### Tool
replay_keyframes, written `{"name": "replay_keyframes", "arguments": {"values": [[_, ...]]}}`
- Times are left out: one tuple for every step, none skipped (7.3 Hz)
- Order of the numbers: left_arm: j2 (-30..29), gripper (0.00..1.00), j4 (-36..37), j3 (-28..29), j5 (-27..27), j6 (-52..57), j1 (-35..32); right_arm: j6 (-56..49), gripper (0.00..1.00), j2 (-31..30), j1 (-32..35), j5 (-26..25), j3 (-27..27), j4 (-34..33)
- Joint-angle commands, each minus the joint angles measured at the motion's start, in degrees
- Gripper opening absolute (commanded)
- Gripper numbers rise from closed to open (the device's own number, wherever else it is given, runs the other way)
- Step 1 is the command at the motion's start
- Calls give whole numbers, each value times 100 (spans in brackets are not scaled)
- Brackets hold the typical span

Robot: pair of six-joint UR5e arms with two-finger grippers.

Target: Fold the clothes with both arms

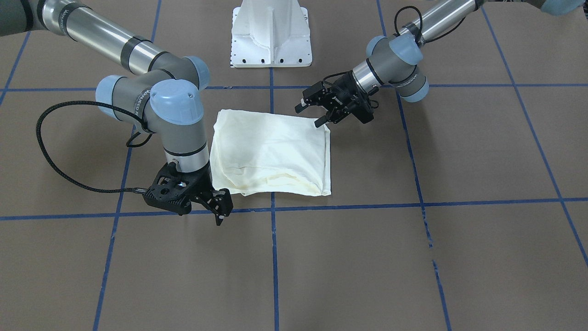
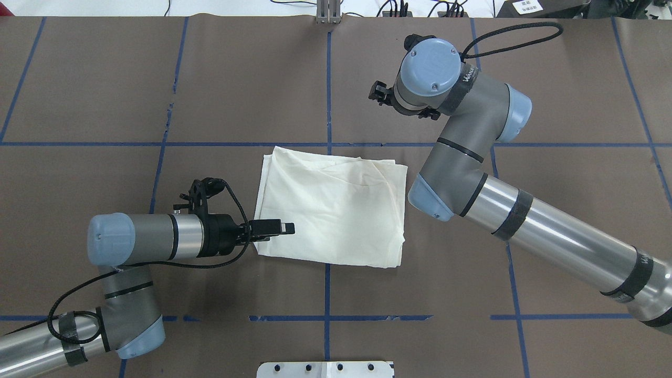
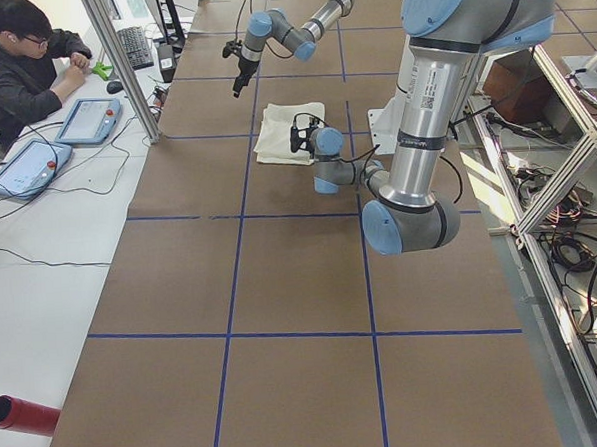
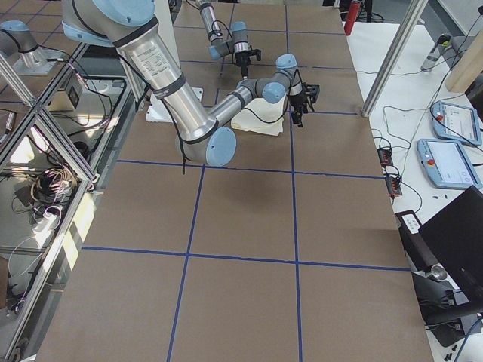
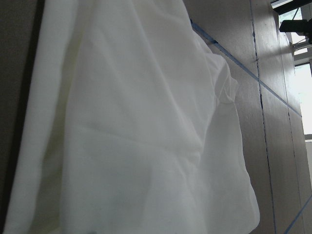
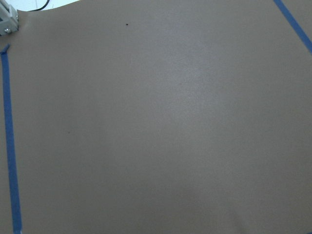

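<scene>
Shirt: cream T-shirt (image 1: pixel 271 151), folded into a flat rectangle (plain side up), lay mid-table.
Arms: left gripper (image 1: pixel 308 116) hung over one corner, right gripper (image 1: pixel 222 214) beside the opposite corner.

Brown table (image 1: pixel 482 266), blue tape grid (image 1: pixel 367 205), white side desk (image 3: pixel 42 297), seated operator (image 3: pixel 15 68)

Bright even overhead light, soft shadows, wrist views slightly blurred

The shirt (image 2: pixel 336 210) lies on the table (image 2: pixel 157 79). My left gripper (image 2: pixel 283 228) is over its near-left edge, my right gripper (image 1: pixel 221 215) just past its far-right corner, my base (image 1: pixel 271 32) behind its near side.
</scene>
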Motion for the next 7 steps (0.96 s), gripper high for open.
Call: {"name": "replay_keyframes", "arguments": {"values": [[6, 100, 1437, -717, -576, 45, -671, -835, 100, -334, 305, 667, 443, -78], [6, 100, 2193, -1147, -779, 463, -876, -1388, 100, -623, 594, 1098, 655, -96], [23, 100, 3253, -1664, -842, 990, -973, -1942, 100, -817, 919, 1494, 953, -453], [32, 100, 4552, -2279, -843, 1465, -1061, -2617, 100, -1002, 1123, 1689, 1478, -1109], [41, 100, 5852, -2946, -834, 2166, -1175, -3259, 100, -1213, 1351, 1726, 1935, -1690], [32, 100, 6918, -3414, -834, 2921, -1394, -3875, 100, -1389, 1649, 2039, 2123, -1992], [67, 100, 7468, -3601, -834, 3633, -1709, -4455, 100, -1678, 2026, 2434, 2203, -2004]]}}
